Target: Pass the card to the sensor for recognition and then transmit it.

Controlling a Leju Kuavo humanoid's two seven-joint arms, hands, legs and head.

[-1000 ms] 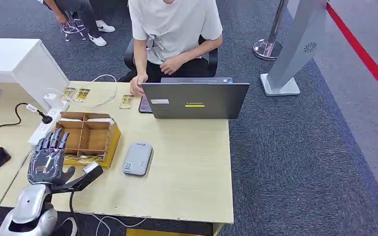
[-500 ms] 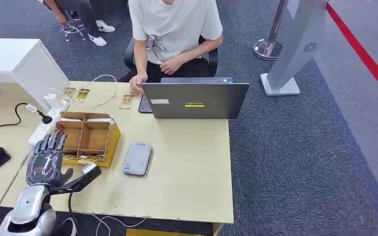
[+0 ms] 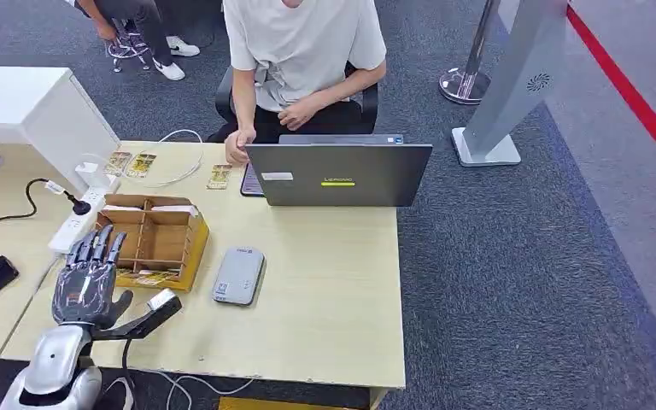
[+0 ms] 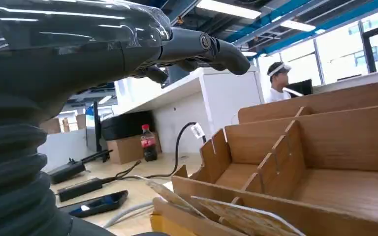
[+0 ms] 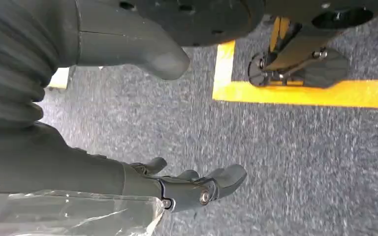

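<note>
Pale wood surface (image 3: 325,282) on grey carpet; left hand (image 3: 88,275), fingers spread and empty, beside the divided box (image 3: 155,241). Right wrist view: right hand (image 5: 142,184) empty over carpet.

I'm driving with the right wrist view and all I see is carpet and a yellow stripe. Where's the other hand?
Observer: The left hand is over the desk, at the near edge of a cardboard divider box, fingers spread, holding nothing.
Operator: Are there cards in the box?
Observer: Yes, cards lie in its nearest row of compartments, right in front of the fingers.
Operator: Where's the sensor thing?
Observer: A grey card reader lies flat on the desk, just to the robot's right of the box.
</note>
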